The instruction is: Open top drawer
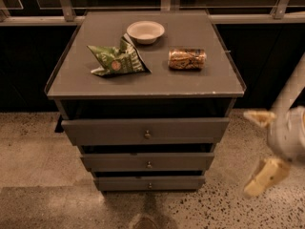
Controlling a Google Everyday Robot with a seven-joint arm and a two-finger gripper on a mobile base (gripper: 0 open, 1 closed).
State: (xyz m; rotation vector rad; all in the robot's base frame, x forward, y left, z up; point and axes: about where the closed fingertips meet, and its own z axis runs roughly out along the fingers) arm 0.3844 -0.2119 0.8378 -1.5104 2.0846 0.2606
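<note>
The top drawer (190, 129) is the widest of three grey drawer fronts in a small cabinet, with a small round metal knob (147, 134) at its centre. Its front stands a little proud of the cabinet, with a dark gap above it. My gripper (261, 148) is in the air at the right of the cabinet, about level with its top and apart from the drawers. Its two pale fingers (266, 176) are spread wide and hold nothing.
Two narrower drawers (147, 162) sit below the top one. On the cabinet top (209, 82) lie a white bowl (145, 31), a green chip bag (117, 61) and a can on its side (187, 59). A railing and dark panels stand behind. The floor is speckled.
</note>
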